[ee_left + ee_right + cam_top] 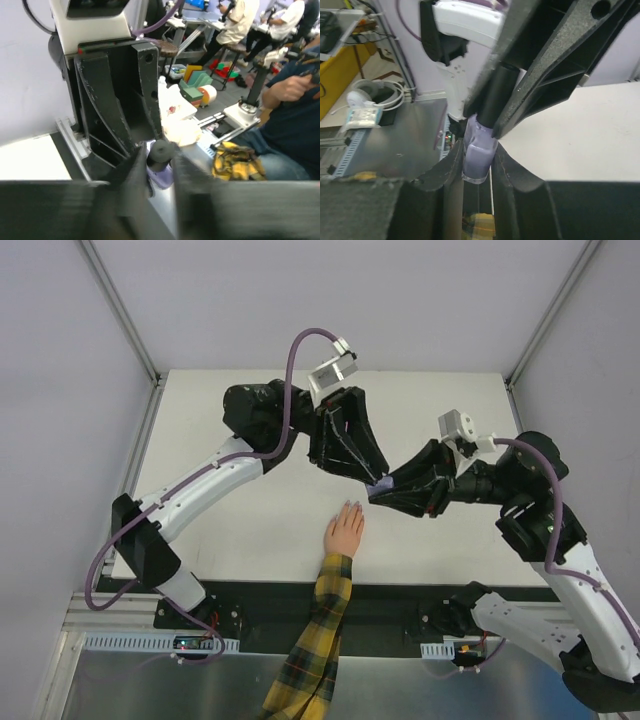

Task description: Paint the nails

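Observation:
A pale hand [344, 532] with a yellow-and-dark plaid sleeve [318, 640] lies flat on the white table, fingers pointing away. Its nails [351, 506] show at the fingertips. Just above the fingertips, both grippers meet on a small purple bottle [378, 485]. My right gripper [477, 156] is shut on the bottle's purple body [479, 150]. My left gripper [157, 159] is opening around its black cap [159, 151]. The cap sits on the bottle [164, 176]. The sleeve shows below the bottle in the right wrist view [480, 222].
The white table [240, 510] runs to a dark front rail [400, 592] by the arm bases. Metal frame posts [120, 310] stand at the back corners. People and cluttered benches show beyond the table in the left wrist view [240, 30].

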Available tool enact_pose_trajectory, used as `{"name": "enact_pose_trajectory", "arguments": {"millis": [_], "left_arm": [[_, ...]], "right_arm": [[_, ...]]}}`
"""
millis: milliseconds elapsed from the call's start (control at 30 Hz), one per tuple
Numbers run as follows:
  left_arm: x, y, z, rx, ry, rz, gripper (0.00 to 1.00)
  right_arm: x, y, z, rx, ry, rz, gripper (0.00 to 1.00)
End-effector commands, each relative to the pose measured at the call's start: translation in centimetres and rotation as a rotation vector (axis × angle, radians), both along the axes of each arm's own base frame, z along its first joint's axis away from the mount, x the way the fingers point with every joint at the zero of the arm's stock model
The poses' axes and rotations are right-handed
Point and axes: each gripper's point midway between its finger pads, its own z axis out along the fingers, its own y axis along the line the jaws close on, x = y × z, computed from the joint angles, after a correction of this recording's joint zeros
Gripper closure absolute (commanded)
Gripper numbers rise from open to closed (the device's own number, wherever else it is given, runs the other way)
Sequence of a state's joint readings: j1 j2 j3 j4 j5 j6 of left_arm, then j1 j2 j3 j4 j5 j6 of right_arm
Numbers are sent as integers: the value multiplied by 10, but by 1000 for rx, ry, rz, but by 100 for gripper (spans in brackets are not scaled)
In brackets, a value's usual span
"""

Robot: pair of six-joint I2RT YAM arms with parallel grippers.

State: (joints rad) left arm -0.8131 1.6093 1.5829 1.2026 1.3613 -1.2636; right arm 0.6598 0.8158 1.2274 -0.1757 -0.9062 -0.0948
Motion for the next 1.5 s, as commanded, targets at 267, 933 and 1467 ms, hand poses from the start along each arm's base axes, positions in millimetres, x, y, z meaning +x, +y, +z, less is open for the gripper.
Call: {"name": "enact_pose_trajectory", "arguments": {"millis": [267, 933, 1467], "left_arm": [[77, 23, -8, 25, -17, 546, 6], [141, -5, -4, 17, 67, 1204, 27], [103, -41, -2, 44, 111, 949, 80]], "right_arm": [[53, -3, 12, -2, -194, -217, 100], [122, -27, -1, -15, -141, -617, 99], [107, -32, -1, 30, -91, -607, 99]]}}
